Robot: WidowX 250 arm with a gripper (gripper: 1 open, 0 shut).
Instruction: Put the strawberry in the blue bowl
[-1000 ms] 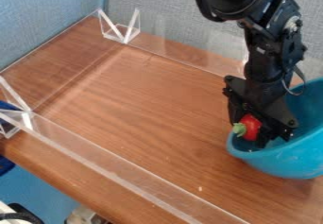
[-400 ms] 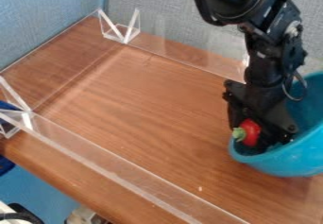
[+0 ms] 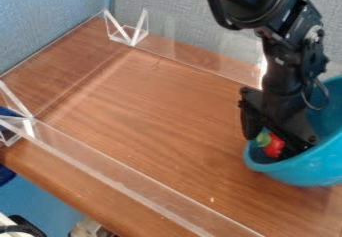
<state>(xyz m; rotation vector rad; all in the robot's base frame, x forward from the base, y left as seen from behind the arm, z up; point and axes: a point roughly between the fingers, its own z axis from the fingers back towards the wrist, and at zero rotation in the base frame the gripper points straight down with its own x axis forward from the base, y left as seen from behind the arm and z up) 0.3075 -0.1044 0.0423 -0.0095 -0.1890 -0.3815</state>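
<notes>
Teal-blue and shiny, with the right side cut off by the frame: can see the blue bowl (image 3: 291, 171) only in part, behind and below the black gripper (image 3: 277, 145). Can make out the strawberry (image 3: 275, 149) inside, near the left part of the rim, red body partly covered by dark fingers, green cap turned up and to the left. Cannot tell whether spread, pressed together or pinching the strawberry, with black parts merging into shadow. Cannot read any writing. At the lower left corner, can see just part of a white and black object (image 3: 19, 227), too cropped to name; at the left edge, likewise, a dark blue item (image 3: 8, 127) behind clear plastic.
</notes>
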